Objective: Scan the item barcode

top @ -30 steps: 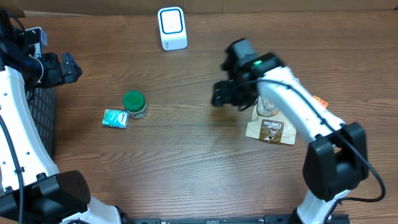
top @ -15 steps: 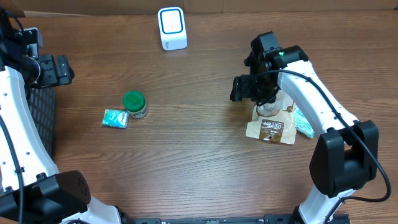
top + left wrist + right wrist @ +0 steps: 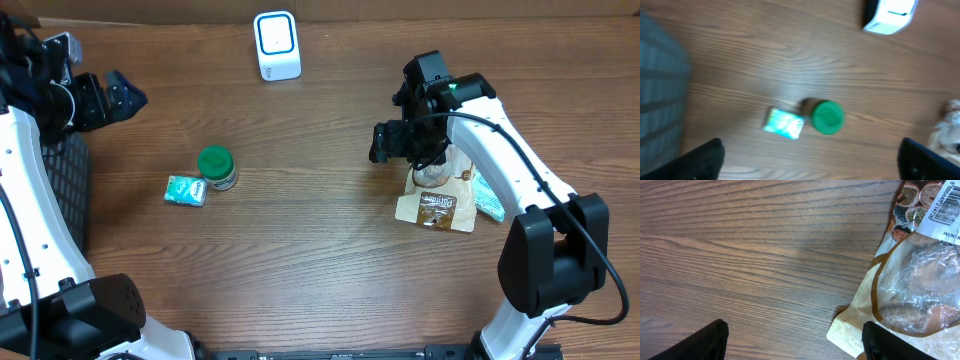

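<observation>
Scanner (image 3: 277, 45): one, far edge of tabletop (image 3: 320, 270).
Jar (image 3: 217, 167): one.
Teal packets (image 3: 185, 190) (image 3: 488, 197): two.
Pouch (image 3: 436, 205): one.
Left gripper (image 3: 810, 155): spread wide, empty.
Right gripper (image 3: 795, 335): spread wide, empty.

Table (image 3: 300, 250) is warm brown wood with darker grain streaks. Scanner (image 3: 277, 45) is white with a blue outline on its face. Jar (image 3: 219, 172) has a bright green lid (image 3: 214, 160), small packet (image 3: 185, 190) is mint-teal. Pouch (image 3: 905, 305) is tan with a clear window, barcode label (image 3: 940, 205) white with black bars
</observation>
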